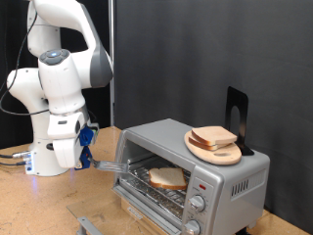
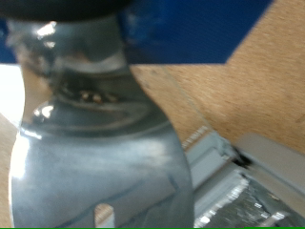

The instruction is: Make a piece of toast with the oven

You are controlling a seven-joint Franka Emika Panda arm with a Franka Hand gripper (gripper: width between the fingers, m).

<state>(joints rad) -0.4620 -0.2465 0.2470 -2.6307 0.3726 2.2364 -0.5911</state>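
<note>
Gripper [image 1: 86, 145] low at the exterior view's left, just beside the oven [image 1: 196, 171], clamped on the handle of a metal spatula [image 1: 115, 167]; blue fingers visible there, though too small to see the grip clearly

Spatula blade reaching toward the open front of the oven, its tip at the left edge of the opening

Piece of toast [image 1: 167, 177] lying flat on the wire rack inside the oven, pale with a light-brown crust, a little way past the spatula tip

Stack of bread slices [image 1: 213, 138] on a round wooden plate [image 1: 217, 152] atop the oven roof, with a dark upright stand [image 1: 238, 116] behind it

Two round knobs [image 1: 198, 196] on the oven's front panel, at the exterior view's right of the opening

Oven resting on a brown particle-board table [image 1: 39, 206]

Wrist view filled about half by the shiny spatula [image 2: 91, 143], blurred and close, widening from a narrow neck to a broad blade with a slot near the frame edge; blue of the gripper across the upper part; table surface [image 2: 219, 95] beside it; a corner of the oven's metal door frame [image 2: 238, 172] at the lower edge

Toast, bread stack and knobs hidden from the wrist view; slot in the blade seen in both views
</note>
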